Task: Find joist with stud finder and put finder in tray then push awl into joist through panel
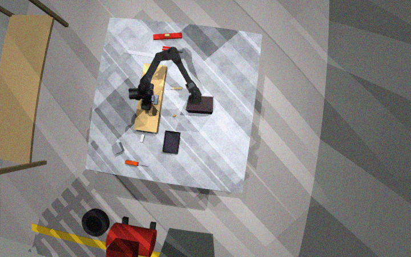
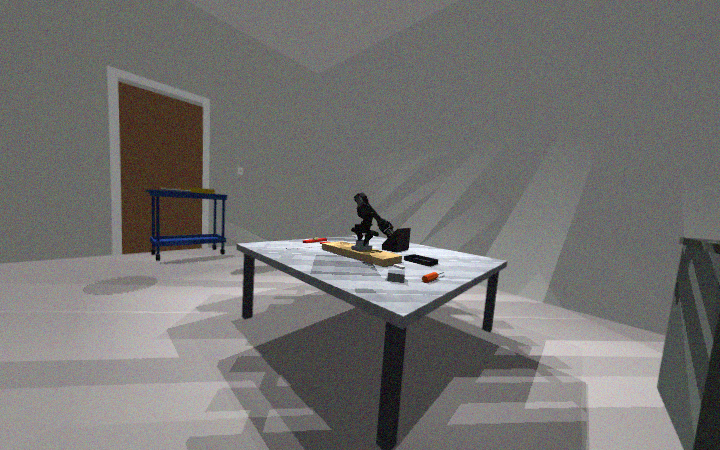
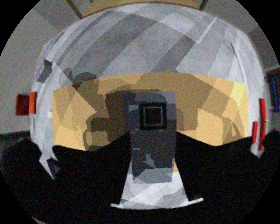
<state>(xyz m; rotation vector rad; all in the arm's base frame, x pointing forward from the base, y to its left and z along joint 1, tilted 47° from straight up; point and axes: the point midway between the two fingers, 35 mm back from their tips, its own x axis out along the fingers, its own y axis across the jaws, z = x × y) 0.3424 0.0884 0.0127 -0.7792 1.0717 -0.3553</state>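
My gripper (image 1: 148, 100) (image 3: 150, 132) is shut on the grey stud finder (image 1: 155, 99) (image 2: 360, 247) (image 3: 153, 150), which shows a dark square display in the wrist view. The stud finder is over the middle of the long tan floor panel (image 1: 148, 124) (image 2: 387, 258) (image 3: 208, 127), on it or just above it; I cannot tell whether they touch. No hole is visible in the uncovered panel. The awl (image 1: 177, 88), with a pale wooden handle and thin shaft, lies on the table between the panel and the arm's base. The black tray (image 1: 171, 142) (image 2: 421, 260) holds nothing visible.
A grey block (image 1: 117, 148) (image 2: 395, 277), an orange screwdriver (image 1: 131, 163) (image 2: 431, 277) and a small white piece (image 1: 142, 138) lie near the panel's tray end. A tiny orange-brown piece (image 1: 174, 115) lies beside the panel. A red level (image 1: 167, 36) (image 2: 314, 240) and a red-handled tool (image 1: 165, 48) lie beyond its other end.
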